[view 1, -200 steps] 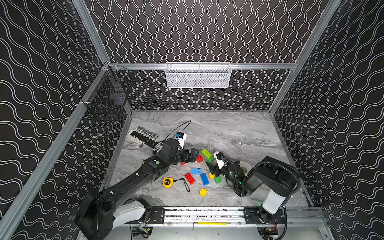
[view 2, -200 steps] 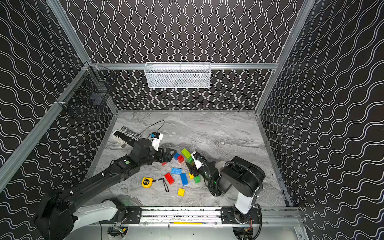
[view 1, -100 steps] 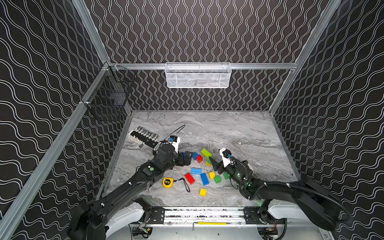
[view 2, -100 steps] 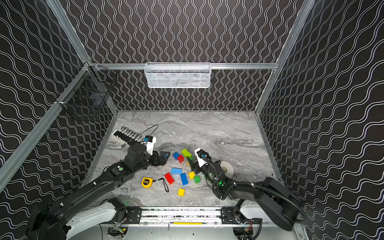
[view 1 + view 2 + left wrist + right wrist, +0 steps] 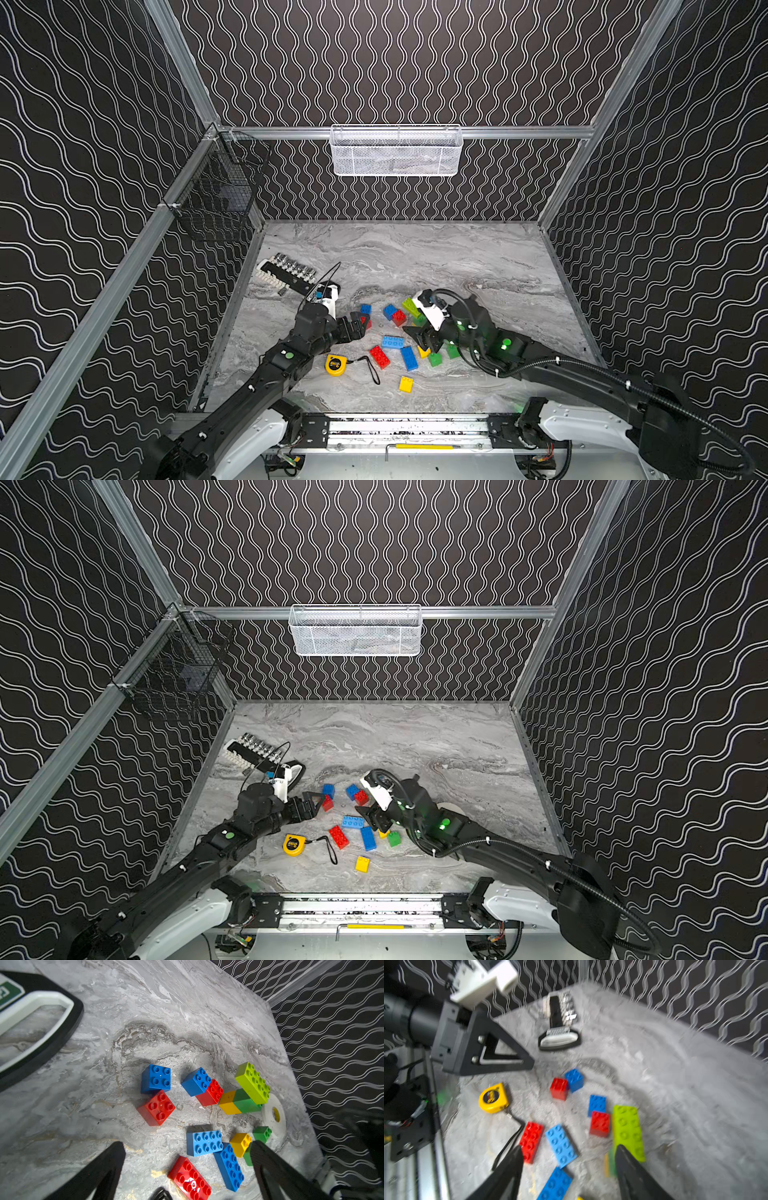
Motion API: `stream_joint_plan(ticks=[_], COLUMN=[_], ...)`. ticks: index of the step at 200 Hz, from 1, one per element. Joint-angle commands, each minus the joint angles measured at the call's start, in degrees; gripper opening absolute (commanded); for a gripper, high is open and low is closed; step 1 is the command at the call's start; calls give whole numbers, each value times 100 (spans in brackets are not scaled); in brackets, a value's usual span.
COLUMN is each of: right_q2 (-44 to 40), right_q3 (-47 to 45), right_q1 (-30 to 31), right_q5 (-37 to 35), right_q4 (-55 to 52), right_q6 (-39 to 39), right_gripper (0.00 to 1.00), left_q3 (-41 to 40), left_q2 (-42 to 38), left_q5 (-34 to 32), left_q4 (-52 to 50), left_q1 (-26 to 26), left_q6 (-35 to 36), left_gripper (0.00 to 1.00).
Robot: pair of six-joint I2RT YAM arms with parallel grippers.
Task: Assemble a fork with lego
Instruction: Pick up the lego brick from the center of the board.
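Observation:
Loose lego bricks lie in the near middle of the marble table. Among them are a light blue oblong (image 5: 392, 341), a red oblong (image 5: 380, 356), a blue oblong (image 5: 409, 358), a lime oblong (image 5: 410, 306) and a red square (image 5: 156, 1107) touching a blue square (image 5: 156, 1078). My left gripper (image 5: 359, 326) (image 5: 187, 1145) hangs open at the left edge of the cluster, holding nothing. My right gripper (image 5: 422, 336) (image 5: 568, 1148) hovers open over the right part of the cluster, above small yellow and green bricks. Its jaws are empty.
A yellow tape measure (image 5: 335, 365) with a black strap lies left of the bricks. A socket rail (image 5: 286, 270) sits at the far left and a white tape roll (image 5: 274, 1114) by the right bricks. Wire baskets (image 5: 395, 150) (image 5: 220, 199) hang on the walls.
The right arm has unfolded and stretched out low, and its gripper has shifted slightly left over the bricks with its jaws still as wide. The left gripper has drawn back a little.

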State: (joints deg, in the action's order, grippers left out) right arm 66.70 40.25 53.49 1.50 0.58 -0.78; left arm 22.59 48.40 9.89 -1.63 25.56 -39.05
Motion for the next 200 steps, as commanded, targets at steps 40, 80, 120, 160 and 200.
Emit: stream_joint_plan(ticks=[40, 80, 120, 160, 200], right_q2=[1365, 2298, 2889, 3211, 3332], right_q3=[1286, 1931, 2259, 2275, 2262], right_q1=[705, 706, 682, 612, 533], right_q5=[-975, -950, -1000, -908, -928], right_q4=[-2808, -3078, -3193, -3158, -3211], right_q6=[2476, 3111, 3298, 3336, 3289], right_gripper=[59, 57, 53, 50, 50], left_q3=[-652, -541, -925, -1170, -1048], left_q2=[96, 59, 297, 153, 212], left_q5=[1072, 62, -775, -1074, -1121], left_q4=[1413, 896, 1393, 1408, 1304], left_q1=[-216, 771, 1668, 1707, 1707], left_q6=[-527, -122, -428, -570, -447], left_gripper=[97, 94, 86, 81, 81])
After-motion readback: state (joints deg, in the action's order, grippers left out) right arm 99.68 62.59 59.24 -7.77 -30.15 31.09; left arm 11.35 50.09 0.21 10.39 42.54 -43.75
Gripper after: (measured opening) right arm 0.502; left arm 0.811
